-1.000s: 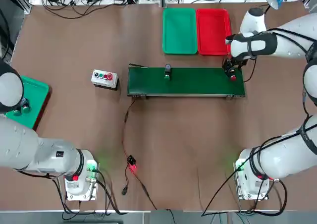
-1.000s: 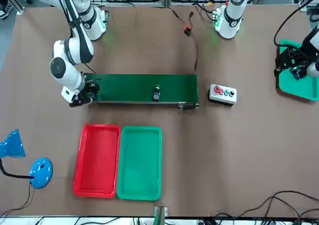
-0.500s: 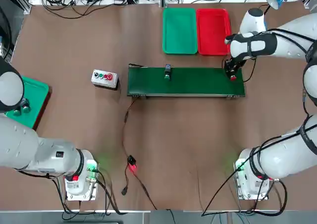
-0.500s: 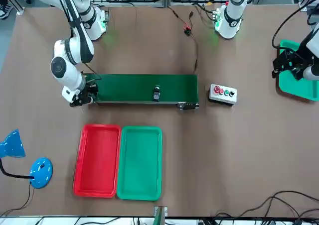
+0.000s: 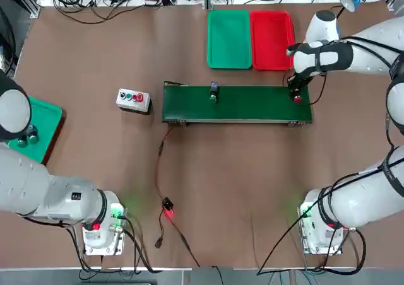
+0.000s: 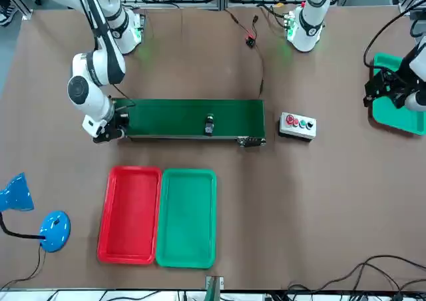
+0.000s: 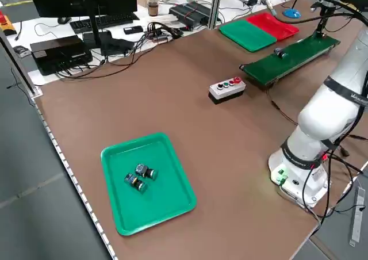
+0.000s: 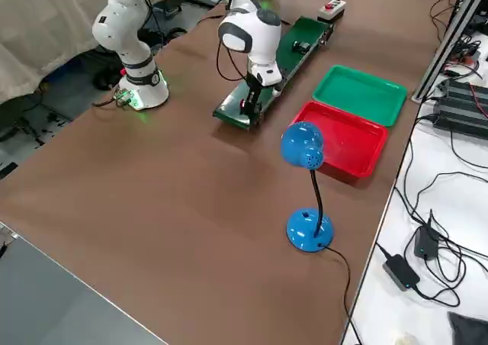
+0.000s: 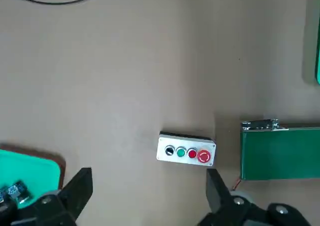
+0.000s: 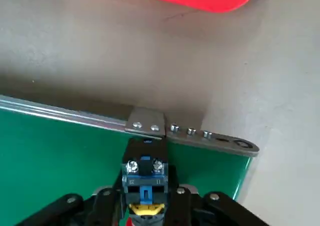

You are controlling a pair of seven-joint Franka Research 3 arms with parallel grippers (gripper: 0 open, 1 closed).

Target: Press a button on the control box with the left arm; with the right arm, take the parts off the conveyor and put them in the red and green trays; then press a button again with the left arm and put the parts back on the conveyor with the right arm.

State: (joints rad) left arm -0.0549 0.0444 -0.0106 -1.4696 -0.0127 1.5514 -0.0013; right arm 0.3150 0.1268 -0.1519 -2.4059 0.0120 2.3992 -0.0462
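In the overhead view, start at the bottom edge where both arm bases sit: your left gripper hangs well back at the left edge of the frame over a green tray, its jaws spread wide and empty, with the control box up and to the right of it and well apart. Move up to mid-frame and you reach the conveyor, whose long axis runs left to right across the picture. At its right end your right gripper points down onto the belt, and its jaws are closed on the red-tipped part, which the wrist camera shows clamped between them just inside the belt's end bracket. The green-tipped part lies on the belt's upper edge left of centre, well apart from those jaws. Farthest up the frame sit the two trays side by side, and the relation you need is this: the red tray lies up and slightly left of the closed jaws, just beyond the belt, with the green tray touching its left side. Judging by that, the carry is short and away from the arm bases once the part lifts clear.
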